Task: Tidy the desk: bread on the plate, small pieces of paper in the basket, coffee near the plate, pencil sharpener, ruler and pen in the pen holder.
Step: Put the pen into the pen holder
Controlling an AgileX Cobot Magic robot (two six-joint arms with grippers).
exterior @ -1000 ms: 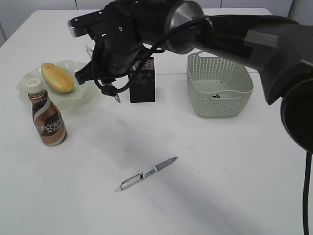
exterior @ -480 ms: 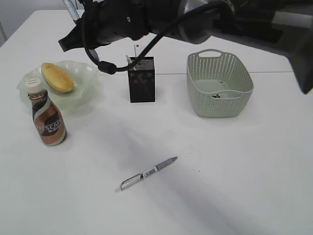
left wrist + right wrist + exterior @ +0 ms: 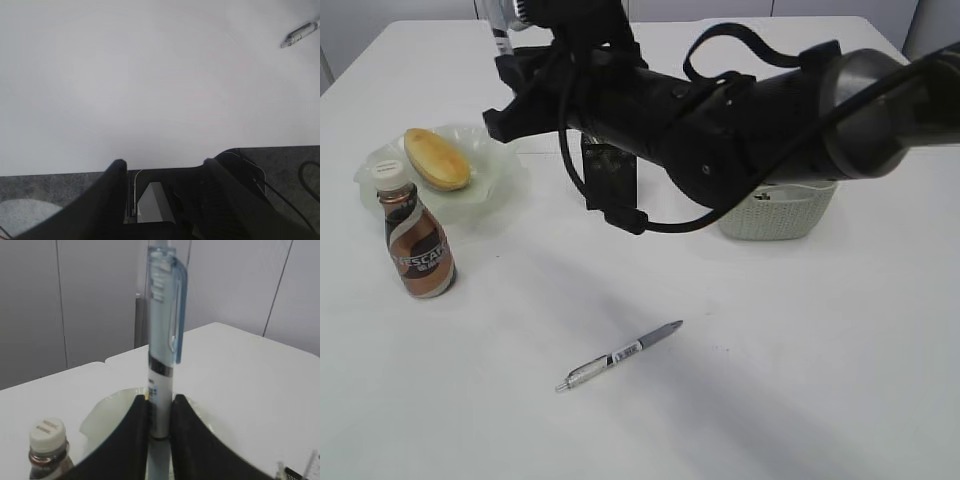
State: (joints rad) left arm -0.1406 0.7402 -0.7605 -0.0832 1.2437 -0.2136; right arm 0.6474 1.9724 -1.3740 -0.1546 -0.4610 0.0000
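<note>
Right wrist view shows your right gripper (image 3: pixel 159 412) clamped on a light-blue clip pen (image 3: pixel 162 340), its long axis upright between the fingers. Exterior view puts the black mesh pen holder (image 3: pixel 610 175) just below that arm, so move the pen right over it before lowering. Your left gripper (image 3: pixel 165 172) hangs half-open, empty, over bare desk (image 3: pixel 150 75).

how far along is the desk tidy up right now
Done: bread on the plate, coffee beside it. In hand: the right end effector grips a light-blue pen upright. Left: that pen and the grey pen on the desk into the pen holder.
</note>
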